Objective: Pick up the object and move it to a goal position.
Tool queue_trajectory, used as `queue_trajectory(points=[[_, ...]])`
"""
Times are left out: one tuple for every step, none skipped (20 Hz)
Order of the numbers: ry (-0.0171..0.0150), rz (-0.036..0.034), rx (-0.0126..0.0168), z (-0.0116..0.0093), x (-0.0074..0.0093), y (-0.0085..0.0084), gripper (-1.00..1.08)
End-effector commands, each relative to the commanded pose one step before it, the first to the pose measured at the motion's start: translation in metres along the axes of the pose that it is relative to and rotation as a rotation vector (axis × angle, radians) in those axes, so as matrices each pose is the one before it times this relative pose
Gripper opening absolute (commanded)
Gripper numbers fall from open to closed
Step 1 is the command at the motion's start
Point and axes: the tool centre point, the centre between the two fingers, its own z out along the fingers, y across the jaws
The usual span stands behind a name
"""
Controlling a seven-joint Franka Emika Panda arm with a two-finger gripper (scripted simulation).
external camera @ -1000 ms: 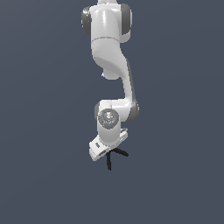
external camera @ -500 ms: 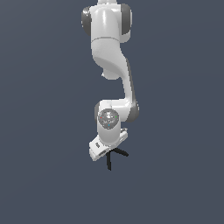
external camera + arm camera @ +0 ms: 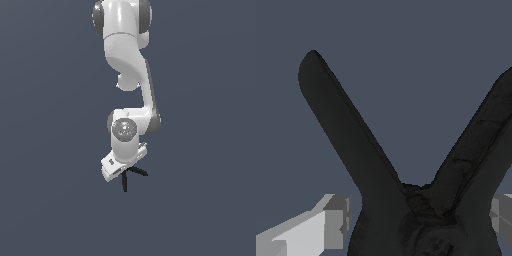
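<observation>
Gripper (image 3: 418, 227) closed on the black clamp (image 3: 406, 175), one grey finger (image 3: 331, 220) at each side of its pivot. Two thin handles spread apart in a V, away from the fingers. In the exterior view, clamp (image 3: 129, 176) below the white arm (image 3: 125, 60), handles sticking out under the hand.
</observation>
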Motion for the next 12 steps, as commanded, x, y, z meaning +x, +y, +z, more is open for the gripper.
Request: queue_trajectory(points=[[0.00294,-0.00052,-0.00287,-0.01782,0.00078,-0.00114,-1.00],[0.00000,0.00000,0.00000,-0.00781,-0.00014,-0.00074,-1.00],[0.00000,0.00000,0.00000,-0.00856,-0.00015,-0.00081,-1.00],[0.00000,0.00000,0.00000,-0.00926,-0.00016,-0.00087,-1.00],[0.00000,0.00000,0.00000,-0.00990,-0.00016,-0.00093,-1.00],[0.00000,0.00000,0.00000,-0.01049,-0.00015,-0.00098,-1.00],[0.00000,0.00000,0.00000,-0.01104,-0.00015,-0.00103,-1.00],[-0.00026,-0.00038,-0.00015,-0.01146,0.00005,-0.00130,-1.00],[0.00000,0.00000,0.00000,-0.01181,-0.00012,-0.00108,-1.00],[0.00000,0.00000,0.00000,-0.01183,-0.00010,-0.00108,-1.00],[0.00000,0.00000,0.00000,-0.01181,-0.00008,-0.00107,-1.00],[0.00000,0.00000,0.00000,-0.01176,-0.00006,-0.00105,-1.00]])
